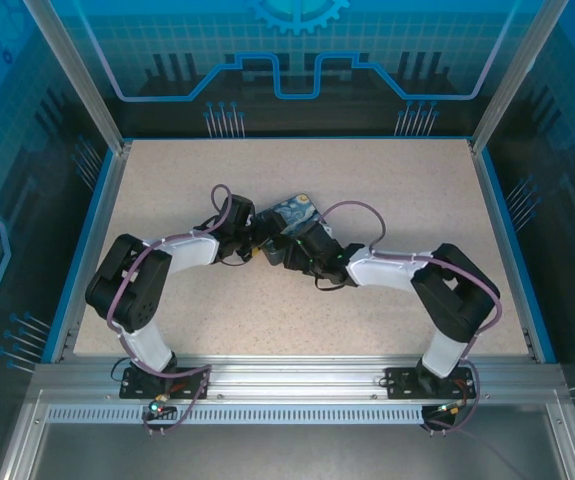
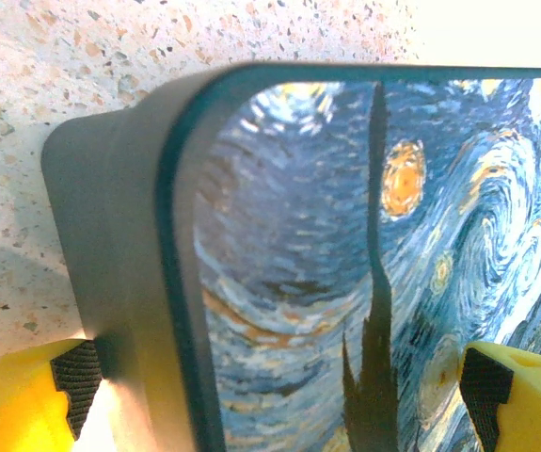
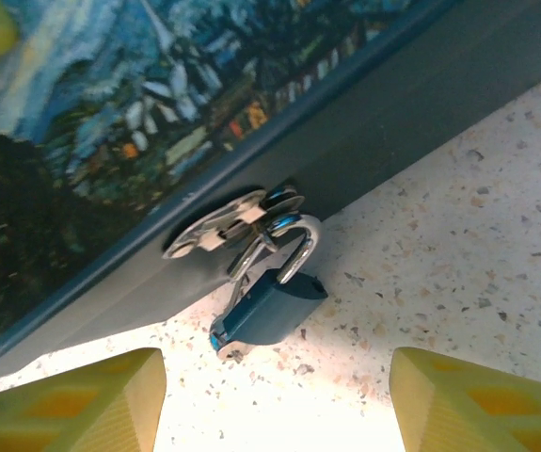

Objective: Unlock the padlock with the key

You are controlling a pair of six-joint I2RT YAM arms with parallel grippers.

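Note:
The padlock [image 3: 268, 306], small with a dark blue body and a silvery shackle, hangs from the metal hasp [image 3: 228, 226] on the grey side of the painted box [image 3: 110, 104] and rests on the table. My right gripper [image 3: 275, 360] is open, its yellow fingertips [image 3: 91, 400] wide apart just short of the padlock, nothing between them. My left gripper [image 2: 279, 381] is open and straddles a corner of the box [image 2: 298, 235], one pad by its grey side wall and the other over the painted lid. The key is out of view.
From above, both arms meet at the box [image 1: 299, 212] in the middle of the speckled table [image 1: 417, 190], left gripper [image 1: 257, 243] and right gripper [image 1: 289, 250] close together. Blue rails [image 1: 502, 230] edge the table, with bare surface all around.

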